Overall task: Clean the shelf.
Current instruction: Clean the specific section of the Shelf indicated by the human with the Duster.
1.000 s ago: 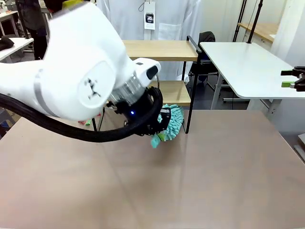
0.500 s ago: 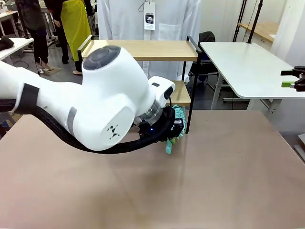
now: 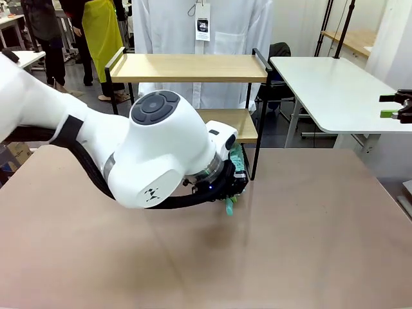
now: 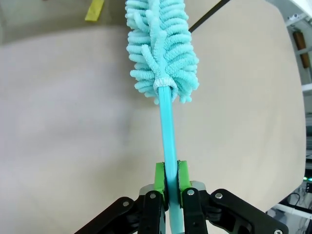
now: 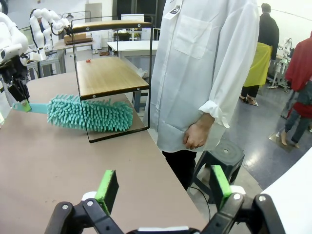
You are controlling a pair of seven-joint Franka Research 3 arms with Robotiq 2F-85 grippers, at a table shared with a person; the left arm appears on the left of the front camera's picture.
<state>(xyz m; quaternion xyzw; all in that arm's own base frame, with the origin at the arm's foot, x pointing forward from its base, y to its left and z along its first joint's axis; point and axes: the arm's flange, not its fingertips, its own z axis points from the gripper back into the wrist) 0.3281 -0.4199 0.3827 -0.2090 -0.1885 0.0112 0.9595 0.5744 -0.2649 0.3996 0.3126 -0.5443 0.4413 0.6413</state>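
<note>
Green pads [image 4: 160,176] of the left jaws were clamped shut on the thin teal handle [image 4: 168,126] of a duster [image 4: 163,73], one pad each side, w/ the handle running straight out btwn them. It ended in a fluffy teal microfibre head [image 4: 161,44] that hung over the tan surface [image 4: 63,146].

From the front, the left arm [image 3: 161,154] reached across the middle & covered most of its own wrist. The duster head [image 3: 239,161] poked out past it, low down, right by the shelf's front leg on the robot's right, below the lower board. Couldn't tell if it touched the frame.

Shelf [image 3: 193,67] stood at the far edge of the surface, approx centre: two light wooden boards in a thin black frame w/ raised rails at the ends.

Right jaws stood wide open, green pads [image 5: 108,187] well apart, aimed at one end of the shelf [image 5: 105,75] & the duster [image 5: 90,113] under its lower board. A person in a white coat [image 5: 204,63] stood just behind the shelf, one hand [image 5: 197,135] hanging loose. A white table [image 3: 335,90] sat beyond the surface, to the right.
</note>
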